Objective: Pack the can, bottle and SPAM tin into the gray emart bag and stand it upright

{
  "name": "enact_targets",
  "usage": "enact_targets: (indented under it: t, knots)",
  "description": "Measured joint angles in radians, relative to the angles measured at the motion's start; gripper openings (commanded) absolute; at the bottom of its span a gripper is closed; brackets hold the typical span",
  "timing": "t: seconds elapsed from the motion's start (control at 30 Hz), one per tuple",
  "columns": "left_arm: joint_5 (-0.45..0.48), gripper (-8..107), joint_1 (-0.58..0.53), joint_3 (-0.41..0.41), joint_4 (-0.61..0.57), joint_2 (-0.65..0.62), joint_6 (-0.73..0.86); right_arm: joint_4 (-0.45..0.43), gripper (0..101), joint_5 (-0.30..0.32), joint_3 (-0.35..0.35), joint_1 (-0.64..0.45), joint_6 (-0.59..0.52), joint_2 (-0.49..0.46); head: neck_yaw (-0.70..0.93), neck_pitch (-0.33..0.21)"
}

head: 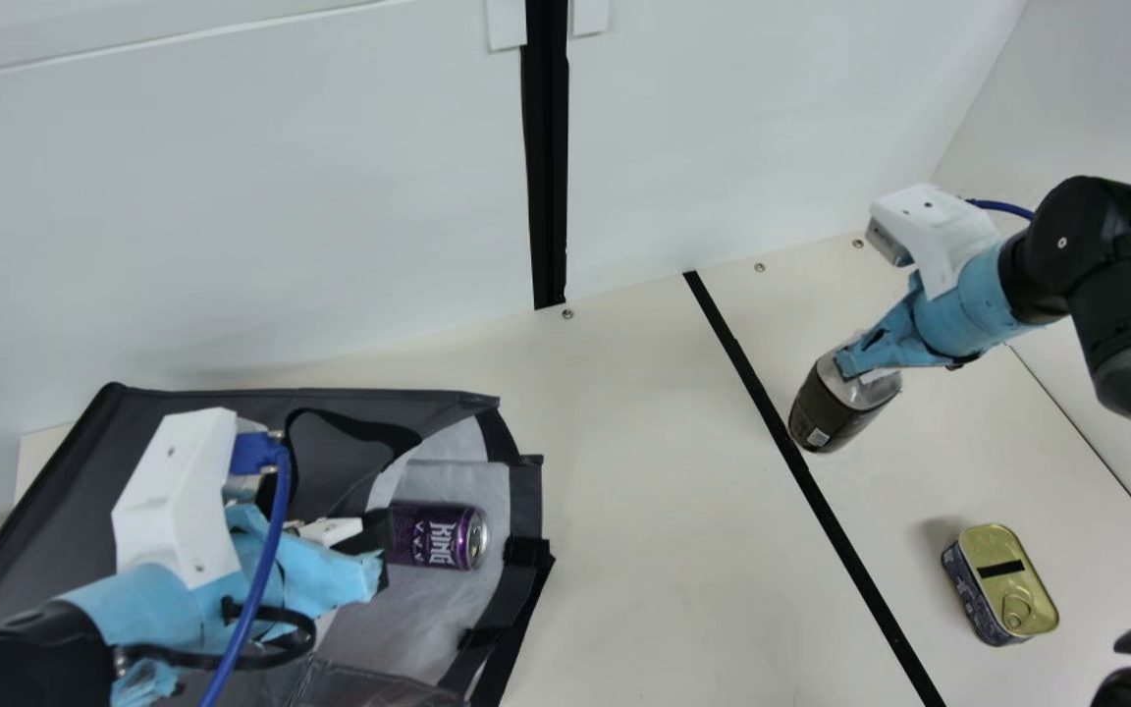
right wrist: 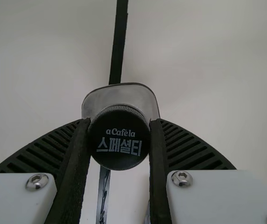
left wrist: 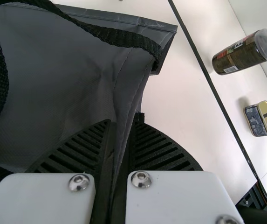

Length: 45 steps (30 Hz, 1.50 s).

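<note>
While the gray emart bag [head: 84, 491] lies slumped on its side at the near left of my main view, I have the left gripper [left wrist: 121, 121] closed on it, its jaws pinched together with just a fold of gray fabric between them. The can [head: 438, 537] rests sideways on the pale lining [head: 418, 614] at the bag's mouth, so I'd call it packed, if shallowly. Over on the right side of the cream counter [head: 644, 511], the SPAM tin [head: 1002, 584] sits outside the bag, lid up, with nothing gripping it. Farther out, my right gripper [right wrist: 119, 122] has the bottle [head: 826, 412] by its black cap, jaws parted only to the cap's width and snug on both sides; the bottle tilts by the dark strip [head: 846, 550], and I can't tell whether its base touches down. I judge the job about a third through: can in, bottle gripped but not packed, tin to fetch, bag to be stood upright. Counting outward from me, I make it one bag, one can, one SPAM tin and one bottle.
</note>
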Motion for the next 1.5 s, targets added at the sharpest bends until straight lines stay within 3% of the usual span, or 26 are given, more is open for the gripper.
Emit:
enact_targets:
  t: [0.4, 1.5]
  knots:
    - [0.0, -8, 0.0, 0.0, 0.0, 0.0, 0.0, 0.036, 0, -0.002, 0.058, 0.093, -0.085, -0.058, 0.0, 0.002]
    - [0.0, -8, 0.0, 0.0, 0.0, 0.0, 0.0, 0.144, 0, -0.001, 0.217, 0.273, -0.45, -0.205, 0.002, 0.0]
